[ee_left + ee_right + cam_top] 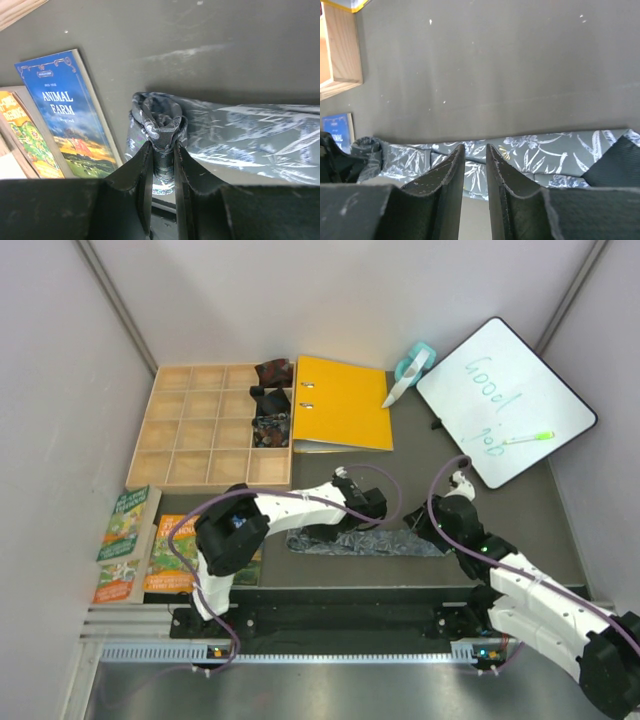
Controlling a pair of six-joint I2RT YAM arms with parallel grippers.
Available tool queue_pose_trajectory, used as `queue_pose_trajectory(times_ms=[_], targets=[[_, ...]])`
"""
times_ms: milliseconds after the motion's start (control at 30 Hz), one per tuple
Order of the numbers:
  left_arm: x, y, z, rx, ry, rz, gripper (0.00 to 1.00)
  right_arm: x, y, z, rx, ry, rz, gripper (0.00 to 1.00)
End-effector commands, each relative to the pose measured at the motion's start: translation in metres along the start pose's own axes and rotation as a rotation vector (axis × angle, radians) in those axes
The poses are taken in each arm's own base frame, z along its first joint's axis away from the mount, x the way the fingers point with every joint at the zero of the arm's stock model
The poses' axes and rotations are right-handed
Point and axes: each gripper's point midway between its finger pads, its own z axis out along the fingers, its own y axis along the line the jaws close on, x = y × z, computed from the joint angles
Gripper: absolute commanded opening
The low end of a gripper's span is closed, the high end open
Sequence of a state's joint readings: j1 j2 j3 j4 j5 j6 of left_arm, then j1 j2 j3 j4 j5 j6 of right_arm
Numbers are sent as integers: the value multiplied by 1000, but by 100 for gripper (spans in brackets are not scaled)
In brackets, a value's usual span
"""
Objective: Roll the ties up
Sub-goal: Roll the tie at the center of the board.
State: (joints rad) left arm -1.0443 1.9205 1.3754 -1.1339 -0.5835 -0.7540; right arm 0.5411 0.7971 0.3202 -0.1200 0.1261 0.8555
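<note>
Your left end effector (162, 145) is clamped on the rolled end (157, 117) of the grey-blue tie (250, 135). Its two fingers stand close together with the small coil pinched between them, and the top of the coil pokes out past the tips. From that roll the rest of the tie runs flat to the right across the dark tabletop (405, 460), in the near part between your two arms. The Animal Farm book (70, 125) lies just left of the roll.

Your right end effector (475, 147) sits over the far edge of the flat stretch, toward the tie's right end. Its jaws are narrow, with a slim gap between them and nothing gripped in it. Its tips do not touch the fabric. The tie's dark tip (615, 160) lies just to its right.

At the far left, three small rolled ties (270, 400) sit in the right-hand column of the wooden tray (200, 425), well apart from both arms.
</note>
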Motion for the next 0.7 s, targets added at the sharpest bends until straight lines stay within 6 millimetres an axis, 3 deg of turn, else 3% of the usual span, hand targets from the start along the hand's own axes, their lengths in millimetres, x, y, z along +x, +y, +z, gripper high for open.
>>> queue_pose_trajectory(times_ms=[0, 333, 467, 667], targets=[[-6, -10, -3, -47, -18, 5, 17, -13, 2, 0, -6, -62, -1, 25], [-10, -39, 0, 31, 3, -32, 25, -12, 3, 3, -13, -59, -7, 27], [-9, -47, 0, 60, 13, -41, 43, -11, 4, 3, -16, -56, -7, 28], [-16, -47, -11, 105, -8, -72, 58, -10, 3, 4, -15, -55, -11, 28]])
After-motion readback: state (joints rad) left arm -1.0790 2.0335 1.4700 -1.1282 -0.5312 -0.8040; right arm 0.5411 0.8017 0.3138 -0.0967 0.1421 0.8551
